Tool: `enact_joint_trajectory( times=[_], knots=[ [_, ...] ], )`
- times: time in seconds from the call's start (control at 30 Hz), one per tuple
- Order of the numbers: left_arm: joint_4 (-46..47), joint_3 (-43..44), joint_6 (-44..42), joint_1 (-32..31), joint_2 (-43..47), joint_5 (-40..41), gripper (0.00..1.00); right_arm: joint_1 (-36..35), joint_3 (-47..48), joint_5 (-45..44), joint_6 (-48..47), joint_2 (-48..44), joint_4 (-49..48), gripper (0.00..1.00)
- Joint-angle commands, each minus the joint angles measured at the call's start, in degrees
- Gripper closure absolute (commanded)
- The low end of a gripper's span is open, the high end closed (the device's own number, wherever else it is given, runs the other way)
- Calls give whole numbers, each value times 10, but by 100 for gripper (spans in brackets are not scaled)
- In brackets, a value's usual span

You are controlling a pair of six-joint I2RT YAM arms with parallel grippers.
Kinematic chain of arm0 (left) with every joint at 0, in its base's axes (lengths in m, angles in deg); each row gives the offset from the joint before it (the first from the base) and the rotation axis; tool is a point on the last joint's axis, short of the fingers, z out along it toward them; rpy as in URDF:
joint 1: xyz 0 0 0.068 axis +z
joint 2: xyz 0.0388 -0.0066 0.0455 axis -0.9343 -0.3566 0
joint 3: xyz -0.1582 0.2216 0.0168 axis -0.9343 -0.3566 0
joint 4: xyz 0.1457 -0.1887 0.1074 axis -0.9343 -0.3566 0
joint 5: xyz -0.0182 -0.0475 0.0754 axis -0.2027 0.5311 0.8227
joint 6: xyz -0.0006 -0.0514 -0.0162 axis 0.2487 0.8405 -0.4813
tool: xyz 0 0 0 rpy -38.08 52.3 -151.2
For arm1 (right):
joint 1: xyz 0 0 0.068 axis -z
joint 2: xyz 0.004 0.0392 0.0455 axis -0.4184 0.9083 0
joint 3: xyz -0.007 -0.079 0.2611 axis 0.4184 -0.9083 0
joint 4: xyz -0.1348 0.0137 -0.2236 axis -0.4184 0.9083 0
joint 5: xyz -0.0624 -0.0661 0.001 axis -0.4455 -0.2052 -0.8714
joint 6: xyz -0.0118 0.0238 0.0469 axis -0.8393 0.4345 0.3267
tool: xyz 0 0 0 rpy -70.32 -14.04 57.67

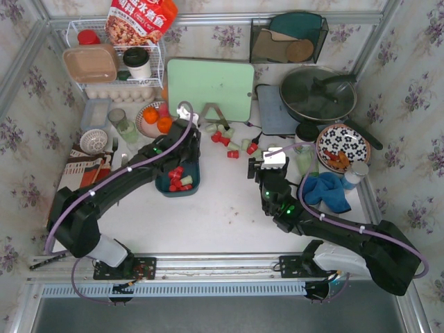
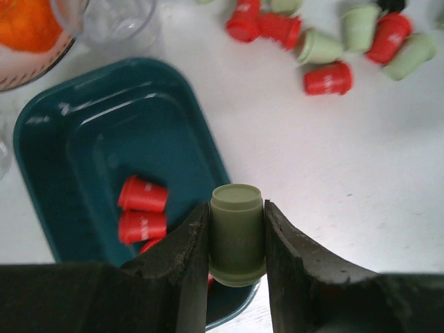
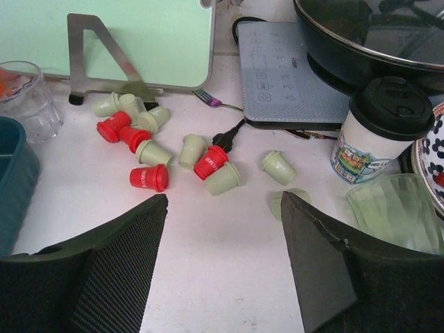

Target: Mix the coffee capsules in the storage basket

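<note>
Over basket [image 2: 90,132] (seemingly), left tool [image 2: 236,214] clamping capsule [image 2: 236,243]

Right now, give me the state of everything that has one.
Left gripper: jaws shut on green capsule.
Right gripper: jaws open, empty.
Storage basket: holds a few red capsules.
Loose capsules: scattered outside the basket.
Coffee cup: lid on.
Pan: lid on.

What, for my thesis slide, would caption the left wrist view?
Left end effector grips a mint-green capsule at the teal storage basket rim, red capsules inside.
</note>
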Motion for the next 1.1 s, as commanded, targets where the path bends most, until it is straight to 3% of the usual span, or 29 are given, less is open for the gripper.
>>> enact_joint_trajectory(
  times=[0.0, 0.23, 0.4, 0.47, 0.57, 0.67, 0.87, 1.07],
  knots=[
    [-3, -46, -9, 2, 25, 57, 80, 0, 7, 1, 4, 7, -12, 26],
    [11, -118, 12, 5, 44, 84, 78, 7, 23, 10, 20, 62, -9, 26],
    [21, -136, 13, 7, 42, 94, 75, 48, 50, 67, 71, 108, 39, 25],
    [22, -139, 14, 9, 39, 97, 71, 74, 60, 101, 96, 133, 58, 25],
    [32, -146, 14, 17, 33, 82, 56, 112, 78, 151, 140, 172, 86, 25],
    [46, -157, 12, 24, 37, 60, 48, 144, 107, 194, 180, 213, 122, 24],
    [61, -178, 2, 29, 73, 52, 40, 164, 165, 270, 202, 275, 163, 25],
    [12, -178, -2, 30, 170, 66, 35, 163, 217, 311, 205, 321, 182, 27]
  ],
)
